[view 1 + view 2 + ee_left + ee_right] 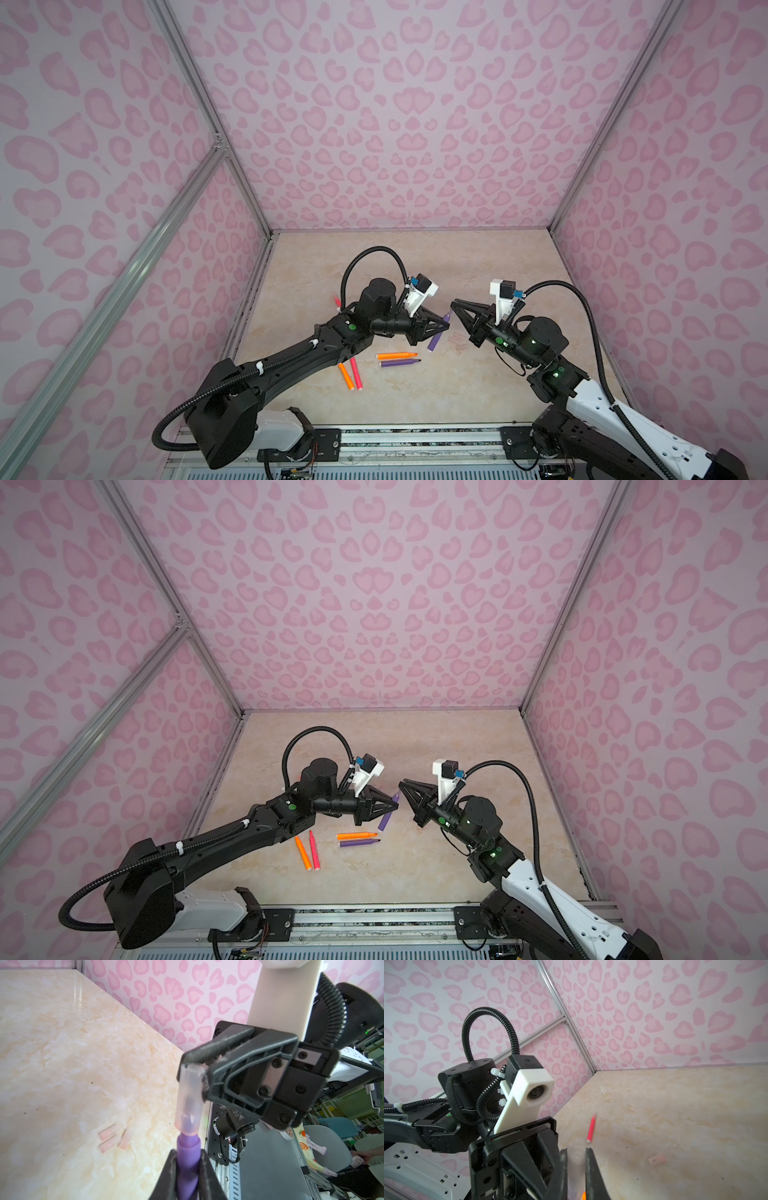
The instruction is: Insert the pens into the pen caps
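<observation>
Purple pen (435,340), clamped in my left gripper (447,327), points one o'clock into the clear cap (189,1101) my right gripper (454,302) pinches.

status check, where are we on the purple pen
Both shut: left gripper on purple pen, right gripper on clear cap. Tip just inside cap mouth, not seated. Nothing between; spare caps on table.

glossy cream marble-look tabletop (62,1043), see-through faintly pink smooth plastic pen cap (190,1097), matt purple plastic pen barrel (188,1159), ribbed black plastic cable hose (511,1032), kinda chalky matt white plastic camera housing (533,1082), brushed metal frame rails (196,91)
</observation>
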